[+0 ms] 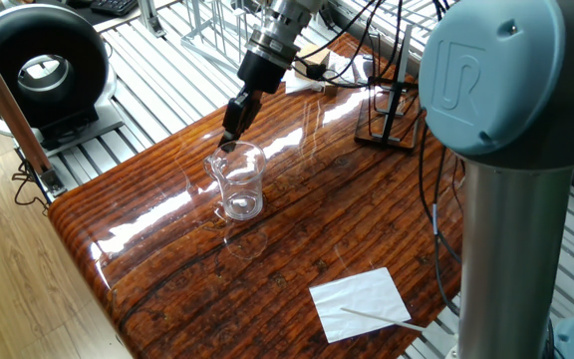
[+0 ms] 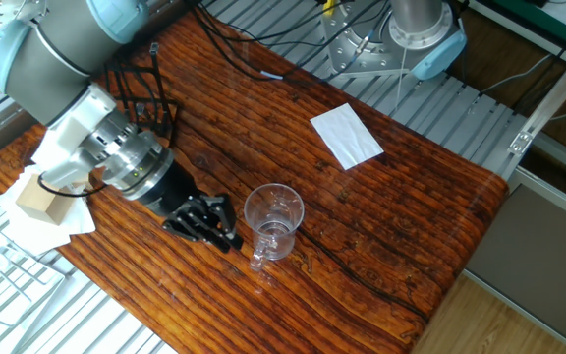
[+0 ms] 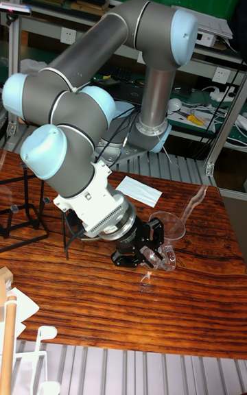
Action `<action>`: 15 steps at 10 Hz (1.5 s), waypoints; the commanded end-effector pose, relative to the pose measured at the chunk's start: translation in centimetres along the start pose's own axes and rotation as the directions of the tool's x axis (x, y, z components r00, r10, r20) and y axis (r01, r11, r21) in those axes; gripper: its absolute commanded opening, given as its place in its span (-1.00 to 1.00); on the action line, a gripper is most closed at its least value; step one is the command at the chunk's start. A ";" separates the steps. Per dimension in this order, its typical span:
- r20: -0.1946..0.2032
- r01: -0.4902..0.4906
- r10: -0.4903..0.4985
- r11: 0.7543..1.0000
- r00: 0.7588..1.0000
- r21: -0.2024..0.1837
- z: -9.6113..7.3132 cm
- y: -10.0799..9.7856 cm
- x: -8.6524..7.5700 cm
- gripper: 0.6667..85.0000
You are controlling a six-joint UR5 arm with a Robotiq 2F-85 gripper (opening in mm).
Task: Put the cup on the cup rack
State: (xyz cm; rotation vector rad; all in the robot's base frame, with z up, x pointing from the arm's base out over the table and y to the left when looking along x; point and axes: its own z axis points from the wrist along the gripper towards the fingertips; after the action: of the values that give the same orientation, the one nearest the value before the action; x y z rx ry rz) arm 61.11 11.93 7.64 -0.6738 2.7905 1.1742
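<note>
Gripper (image 2: 226,234): one, black, two-fingered, on a grey and pale-blue arm. Tilted downward, tips just beside the cup's rim on its far side in one fixed view (image 1: 229,137). Fingers spread apart, holding nothing; in the tall fixed view (image 3: 152,252) they are both outside the cup, beside its handle, though whether they touch the glass cannot be told.

Cup (image 1: 238,180): one. Clear glass, cylindrical, upright, with a handle on its side and a thick base. Stands on the table towards its near-left part in one fixed view; also seen from above (image 2: 274,220) and beside the gripper (image 3: 167,233).

Cup rack (image 1: 387,112): one. Thin black wire, upright rods on a rectangular base, at the far right of the table, well apart from the cup. Seen behind the arm's wrist in the other fixed view (image 2: 155,84) and at the left edge in the tall view (image 3: 20,208).

Table (image 1: 307,219): one. Glossy red-brown wood grain with strong reflections.

White paper sheet (image 1: 360,303): one, near the table's near-right edge.

Wooden block (image 2: 37,198): one, on white paper at the table's far side.

Surroundings: ribbed metal frame around the table; a black round fan (image 1: 38,68) to the left; wood floor; cables; shelving and a green panel behind.
</note>
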 end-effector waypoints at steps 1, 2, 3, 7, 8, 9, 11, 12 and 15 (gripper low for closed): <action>0.027 0.005 -0.004 1.000 1.000 -0.014 0.5 0.5 -0.4 -0.32; 0.025 0.004 -0.004 1.000 1.000 -0.010 0.4 0.4 -0.3 -0.33; 0.015 0.008 -0.008 1.000 1.000 0.002 0.3 0.0 0.1 -0.34; -0.005 0.010 -0.009 0.999 1.000 0.037 0.8 -1.3 0.8 -0.32; -0.002 0.005 -0.005 0.999 1.000 0.036 1.2 -1.2 0.7 -0.32; 0.004 0.004 -0.004 0.999 1.000 0.036 1.4 -1.1 0.5 -0.32; 0.008 0.005 -0.005 1.000 1.000 0.029 1.6 -0.9 0.5 -0.31; 0.009 0.009 -0.009 1.000 1.000 0.023 1.6 -0.8 0.6 -0.31; 0.005 0.013 -0.013 1.000 1.000 0.011 1.6 -0.5 0.9 -0.30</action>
State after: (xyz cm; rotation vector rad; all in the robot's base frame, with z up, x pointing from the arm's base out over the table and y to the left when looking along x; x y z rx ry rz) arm 60.32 12.27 5.68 -0.6916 2.7944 1.1373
